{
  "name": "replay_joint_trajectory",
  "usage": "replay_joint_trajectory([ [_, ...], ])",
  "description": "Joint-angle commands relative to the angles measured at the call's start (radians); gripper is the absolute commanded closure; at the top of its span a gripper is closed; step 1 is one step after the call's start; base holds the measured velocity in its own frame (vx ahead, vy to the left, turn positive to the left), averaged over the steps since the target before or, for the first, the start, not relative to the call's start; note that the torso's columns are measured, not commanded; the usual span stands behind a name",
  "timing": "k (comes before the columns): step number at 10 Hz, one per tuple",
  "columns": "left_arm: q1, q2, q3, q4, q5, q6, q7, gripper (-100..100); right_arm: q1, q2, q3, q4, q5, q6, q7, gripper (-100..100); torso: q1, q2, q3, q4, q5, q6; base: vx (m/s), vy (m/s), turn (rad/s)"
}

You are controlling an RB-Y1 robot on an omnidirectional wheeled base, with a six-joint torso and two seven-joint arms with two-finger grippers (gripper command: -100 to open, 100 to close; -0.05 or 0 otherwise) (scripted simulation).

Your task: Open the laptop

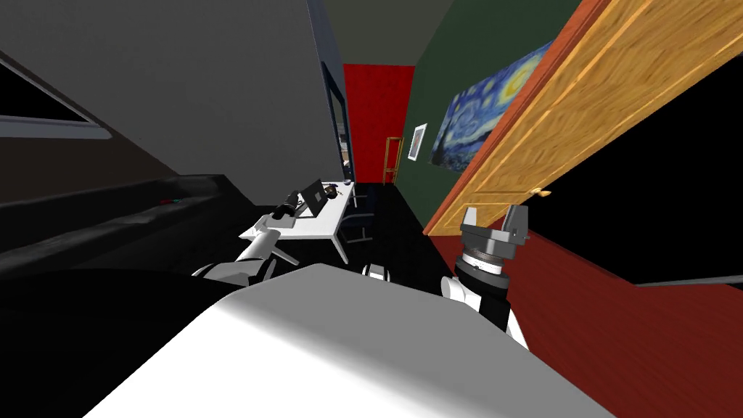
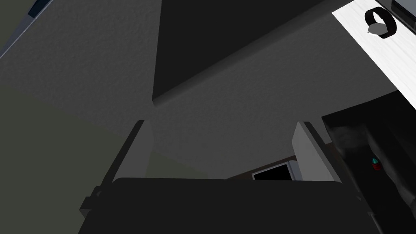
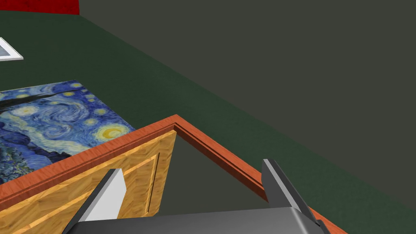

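- Laptop (image 1: 313, 197): one, dark, on the single white desk (image 1: 321, 219) well ahead of me.
- My left arm (image 1: 255, 250) stretches low toward the desk's near end. The left gripper (image 2: 222, 123) has its two fingers spread wide.
- My right gripper (image 1: 495, 218) points up beside the one wooden door (image 1: 580, 109), with both fingers apart.
- Two pictures hang on the green wall (image 1: 450, 65): a blue swirling painting (image 1: 493, 109) and a small white-framed one (image 1: 417, 141).

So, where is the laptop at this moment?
In the head view, the laptop stands on the white desk, left of centre, near the grey wall.
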Motion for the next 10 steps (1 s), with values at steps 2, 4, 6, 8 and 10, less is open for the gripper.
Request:
replay_joint_trajectory([
  [2, -0.029, 0.026, 0.102, 0.119, -0.037, -0.034, -0.032, -100, 0.000, 0.000, 0.000, 0.000, 0.000, 0.000, 0.000, 0, -0.001, -0.001, -0.001, 0.000, 0.000, 0.001, -0.124, 0.041, -0.264],
  [4, -0.045, 0.038, 0.153, 0.182, -0.055, -0.047, -0.047, -100, 0.000, 0.000, 0.000, 0.000, 0.000, 0.000, 0.000, 0, -0.003, -0.001, -0.001, 0.000, -0.001, 0.000, -0.105, 0.013, -0.276],
  [6, -0.062, 0.051, 0.206, 0.228, -0.073, -0.061, -0.063, -100, 0.000, 0.000, 0.000, 0.000, 0.000, 0.000, 0.000, 0, -0.001, 0.000, 0.000, 0.000, 0.000, 0.000, -0.107, 0.009, -0.314],
  [8, -0.062, 0.051, 0.226, 0.245, -0.073, -0.061, -0.063, -100, 0.000, 0.000, 0.000, 0.000, 0.000, 0.000, 0.000, 0, 0.000, 0.000, 0.000, 0.000, 0.000, 0.000, -0.073, 0.011, -0.071],
  [10, -0.078, 0.063, 0.279, 0.303, -0.091, -0.074, -0.078, -100, 0.000, 0.000, 0.000, 0.000, 0.000, 0.000, 0.000, 0, -0.001, -0.001, -0.001, 0.000, 0.000, 0.003, -0.083, 0.000, -0.285],
])
